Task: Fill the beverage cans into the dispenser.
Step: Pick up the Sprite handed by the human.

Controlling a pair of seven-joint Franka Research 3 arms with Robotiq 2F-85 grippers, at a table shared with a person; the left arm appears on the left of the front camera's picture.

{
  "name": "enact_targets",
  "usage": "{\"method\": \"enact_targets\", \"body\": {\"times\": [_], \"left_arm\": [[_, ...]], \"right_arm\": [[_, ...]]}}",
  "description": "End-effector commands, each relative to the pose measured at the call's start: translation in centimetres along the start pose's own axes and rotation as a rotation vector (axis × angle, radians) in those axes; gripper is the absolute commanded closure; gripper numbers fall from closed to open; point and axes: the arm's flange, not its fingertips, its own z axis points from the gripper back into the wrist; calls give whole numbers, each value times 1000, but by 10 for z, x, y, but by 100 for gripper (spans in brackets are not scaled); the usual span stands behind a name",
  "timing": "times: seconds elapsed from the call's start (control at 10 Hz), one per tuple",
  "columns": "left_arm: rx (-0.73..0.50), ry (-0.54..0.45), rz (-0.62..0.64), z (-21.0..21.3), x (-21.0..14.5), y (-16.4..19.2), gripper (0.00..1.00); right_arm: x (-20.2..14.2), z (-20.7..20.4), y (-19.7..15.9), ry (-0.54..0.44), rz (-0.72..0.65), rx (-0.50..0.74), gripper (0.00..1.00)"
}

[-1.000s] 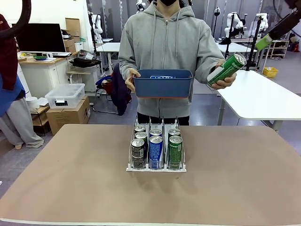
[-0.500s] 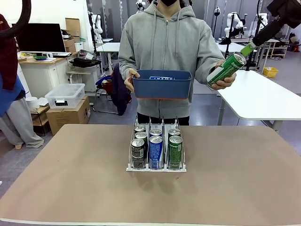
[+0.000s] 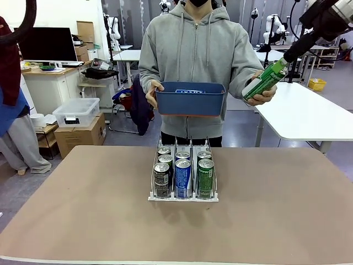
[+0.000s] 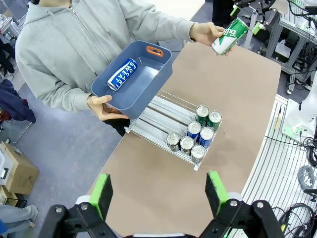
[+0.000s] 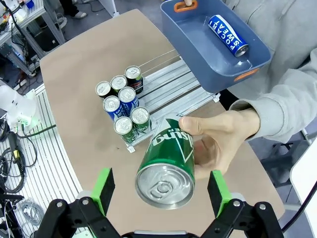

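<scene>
Hand [image 5: 223, 141] holding green can [image 5: 166, 168], right claw [image 5: 161, 192] released facing it, left claw [image 4: 158, 193] released

Front looks across; both wrists overlook the dispenser [image 4: 163, 118].

Held can [image 5: 166, 163] green, white lettering; tub [image 3: 190, 105] blue, orange handles [image 4: 154, 50]; dispenser [image 3: 183, 197] front row black, blue, green cans [image 3: 182, 176].

light: bright and even, coming from overhead, nothing dim
shadows: soft, just a faint one under the dispenser [image 3: 183, 197] on the table [image 3: 83, 221]
glare: mild sheen on the green can [image 5: 164, 183] top
focus: pretty sharp all round
edges: wrist views bow out, wide-angle
</scene>
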Motion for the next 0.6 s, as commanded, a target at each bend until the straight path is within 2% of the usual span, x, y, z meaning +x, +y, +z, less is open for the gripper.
{"method": "enact_targets", "body": {"times": [0.0,0.5], "left_arm": [[7,-3,-1,1,-2,-1,0],[7,-3,-1,1,-2,-1,0]], "right_arm": [[-5,-12,-2,-11,19,-3,0],[-6,-35,-4,-13,-12,20,0]]}}
